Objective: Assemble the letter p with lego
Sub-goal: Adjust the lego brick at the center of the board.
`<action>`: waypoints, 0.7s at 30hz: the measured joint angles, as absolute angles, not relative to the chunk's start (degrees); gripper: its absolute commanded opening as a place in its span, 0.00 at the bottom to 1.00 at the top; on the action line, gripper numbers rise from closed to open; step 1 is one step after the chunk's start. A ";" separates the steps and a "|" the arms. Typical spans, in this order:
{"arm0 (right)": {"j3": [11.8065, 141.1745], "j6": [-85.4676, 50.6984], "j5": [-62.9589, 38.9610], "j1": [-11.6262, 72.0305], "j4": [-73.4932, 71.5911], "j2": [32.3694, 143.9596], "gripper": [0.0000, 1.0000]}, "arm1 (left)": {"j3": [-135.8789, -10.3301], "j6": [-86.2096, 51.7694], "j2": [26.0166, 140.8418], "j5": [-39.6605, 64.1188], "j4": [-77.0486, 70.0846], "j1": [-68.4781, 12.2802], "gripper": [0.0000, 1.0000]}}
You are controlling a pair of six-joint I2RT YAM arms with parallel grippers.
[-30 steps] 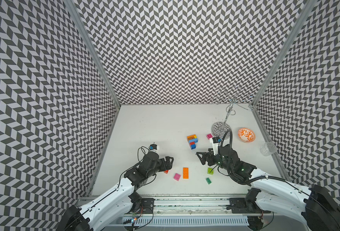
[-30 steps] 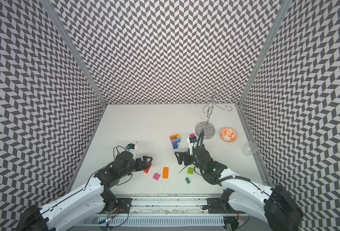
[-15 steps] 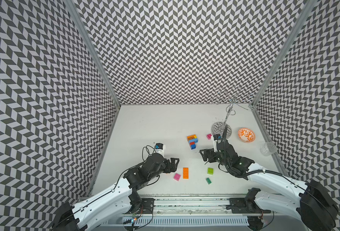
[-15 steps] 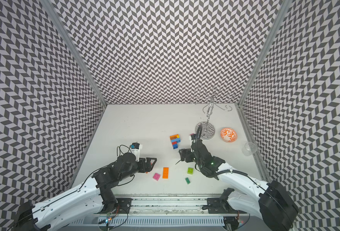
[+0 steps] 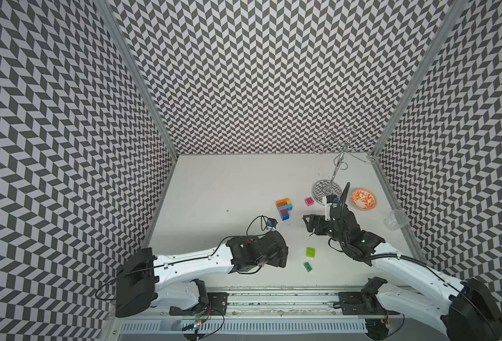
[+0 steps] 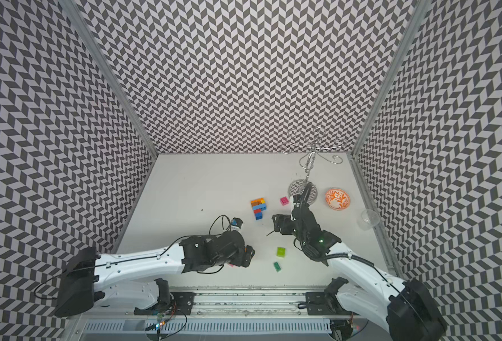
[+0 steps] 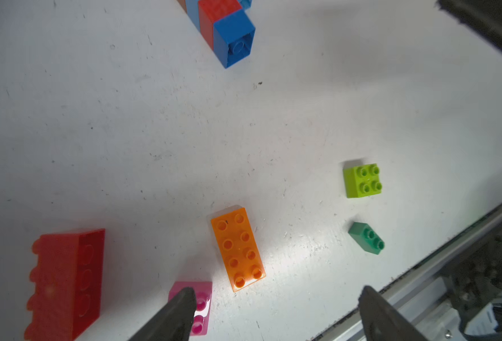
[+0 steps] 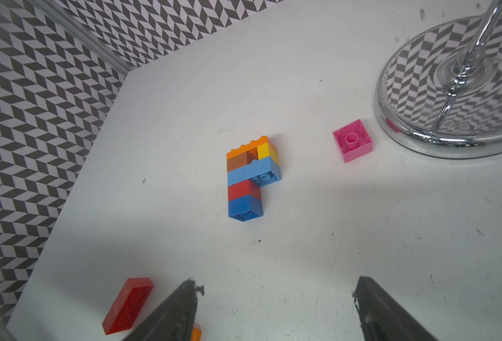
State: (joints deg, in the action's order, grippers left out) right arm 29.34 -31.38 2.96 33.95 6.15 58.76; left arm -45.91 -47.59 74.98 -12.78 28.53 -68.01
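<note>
hovering with both grippers open near the p-shaped brick stack

a p-shaped stack of orange, brown, yellow, light blue, red and blue studded plastic lego bricks [image 8: 249, 177] lies flat on the white table [image 8: 303, 242], apart from both grippers. the right gripper [image 8: 276, 283] hangs just robot-side of the stack, jaws wide apart and empty. the left gripper [image 7: 276, 295], further robot-side of the stack, is also spread wide and holds nothing, above an orange oblong brick [image 7: 238, 248] and a pink square brick [image 7: 204, 295]. a red oblong brick [image 7: 67, 280], a lime square brick [image 7: 362, 180] and a small green brick [image 7: 366, 237] lie loose nearer the robot than the stack. an upturned pink brick [image 8: 352, 140] sits between the stack and a chrome stand base [image 8: 450, 88].
</note>
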 measured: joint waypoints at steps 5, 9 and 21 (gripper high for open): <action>27.73 -31.31 1.02 33.54 6.17 57.32 0.84 | -46.15 -47.59 82.76 -12.25 28.86 -67.18 0.84; 26.94 -31.20 -0.12 33.45 6.02 56.27 0.83 | -48.07 -47.11 87.79 -11.66 28.93 -66.17 0.82; 25.26 -31.16 -1.76 33.19 5.52 55.94 0.82 | -50.61 -44.58 93.78 -11.05 28.34 -63.16 0.60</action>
